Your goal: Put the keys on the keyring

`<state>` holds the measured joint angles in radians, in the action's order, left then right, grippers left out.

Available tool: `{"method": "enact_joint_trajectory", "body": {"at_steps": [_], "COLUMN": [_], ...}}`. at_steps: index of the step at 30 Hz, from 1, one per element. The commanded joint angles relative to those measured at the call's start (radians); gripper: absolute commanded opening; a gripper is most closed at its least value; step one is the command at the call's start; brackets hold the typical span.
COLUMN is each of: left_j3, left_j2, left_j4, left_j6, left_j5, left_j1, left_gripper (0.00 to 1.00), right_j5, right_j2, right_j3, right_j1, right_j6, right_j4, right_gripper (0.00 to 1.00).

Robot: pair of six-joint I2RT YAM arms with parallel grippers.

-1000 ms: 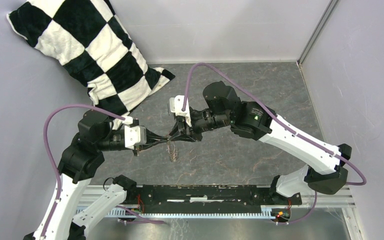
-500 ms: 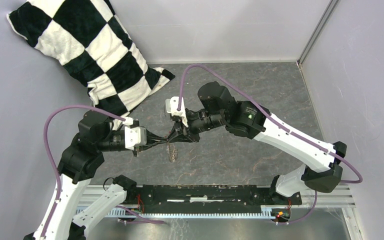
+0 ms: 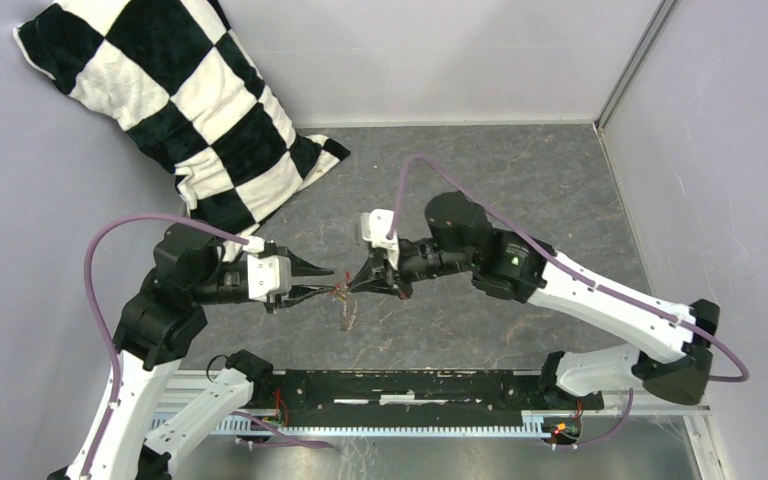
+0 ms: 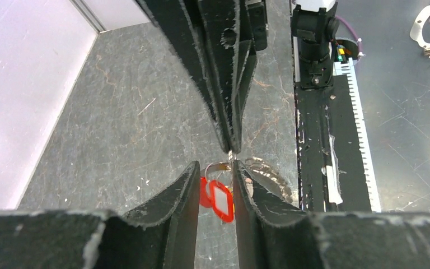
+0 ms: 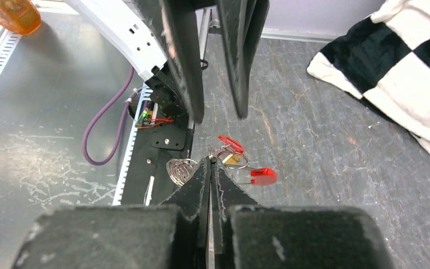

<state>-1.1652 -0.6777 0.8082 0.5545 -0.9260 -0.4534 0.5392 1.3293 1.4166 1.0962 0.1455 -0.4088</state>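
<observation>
My right gripper (image 3: 353, 288) (image 5: 210, 161) is shut, pinching the thin metal keyring (image 5: 233, 159) at its tips above the table. The red key with a white mark (image 4: 221, 200) hangs from the ring, with a second red head (image 5: 263, 175) and a bit of the yellow key (image 5: 230, 161) beside it. My left gripper (image 3: 330, 281) (image 4: 215, 166) is open, its fingers (image 4: 189, 190) on either side of the hanging red key without clamping it. The two grippers meet tip to tip.
A bunched metal chain hangs from the keyring above the grey table, just below the grippers. A black-and-white checkered pillow (image 3: 190, 110) leans at the back left. The black base rail (image 3: 410, 385) runs along the near edge. Walls close in the left, back and right.
My left gripper has opened. My right arm has drawn back to the right and a little nearer, now shut, with the ring and keys at its tips.
</observation>
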Motion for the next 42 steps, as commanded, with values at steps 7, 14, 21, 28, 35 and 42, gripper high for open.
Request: {"method": "enact_joint_trajectory", "body": {"at_steps": [7, 14, 21, 28, 35, 42], "left_j3": [-0.050, -0.074, -0.069, -0.040, -0.030, -0.020], "left_j2": [-0.008, -0.026, -0.017, -0.009, -0.003, 0.026], "left_j4": [-0.028, -0.027, -0.028, -0.080, -0.160, -0.159], "left_j6": [-0.039, -0.051, -0.033, -0.080, -0.155, -0.172], "left_j5": [-0.057, -0.103, -0.088, -0.069, -0.039, -0.078], "left_j1": [0.001, 0.000, 0.001, 0.001, 0.001, 0.001], "left_gripper": [0.36, 0.37, 0.37, 0.32, 0.22, 0.43], "right_j5": [-0.028, -0.054, -0.031, -0.028, -0.030, -0.054], "right_j2": [-0.213, -0.215, -0.197, -0.185, -0.181, -0.194], "right_j3": [-0.329, -0.403, -0.440, -0.450, -0.459, -0.459], "right_j1": [-0.012, -0.013, -0.013, -0.013, -0.012, -0.012], "right_j6": [-0.165, -0.250, -0.300, -0.329, -0.336, -0.318], "right_j4": [0.642, 0.805, 0.900, 0.949, 0.961, 0.939], "right_gripper": [0.00, 0.00, 0.01, 0.01, 0.01, 0.01]}}
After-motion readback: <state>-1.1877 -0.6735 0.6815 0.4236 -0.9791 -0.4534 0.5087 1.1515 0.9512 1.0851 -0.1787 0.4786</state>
